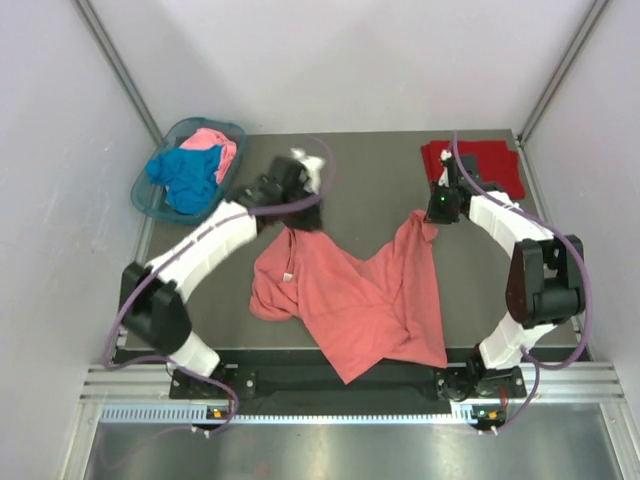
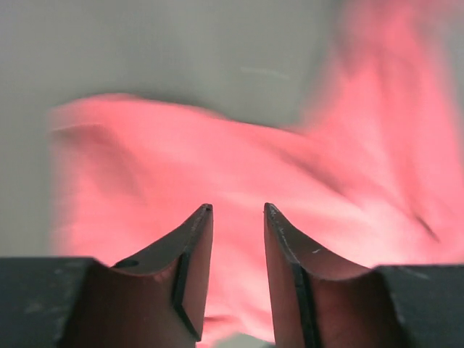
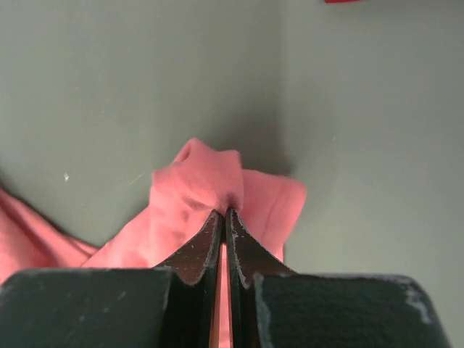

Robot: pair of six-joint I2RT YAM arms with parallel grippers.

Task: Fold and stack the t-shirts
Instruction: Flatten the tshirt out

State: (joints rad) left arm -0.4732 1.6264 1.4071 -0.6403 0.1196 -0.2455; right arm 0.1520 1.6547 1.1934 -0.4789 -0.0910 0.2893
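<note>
1. Under my left hand [image 2: 238, 210] lies the salmon shirt [image 1: 350, 300], rumpled on the surface. This hand's fingers are apart, with nothing between them.
2. My right hand [image 3: 225, 212] is pinched tight on one corner of that shirt. The cloth bunches up just past its tips.
3. Just beyond the right hand sits the dark red shirt [image 1: 485, 160], and it looks folded already. Beyond the left hand, off to its left, the basket [image 1: 141, 190] holds the blue shirt [image 1: 185, 178] and the pink shirt [image 1: 216, 145].
4. I think the job now is to lay the salmon one flat. I would lower the left hand onto an edge and grab only one layer. Then I would pull both hands gently apart until the wrinkles go.
5. The left hand's view is blurry, so I should go slow.
</note>
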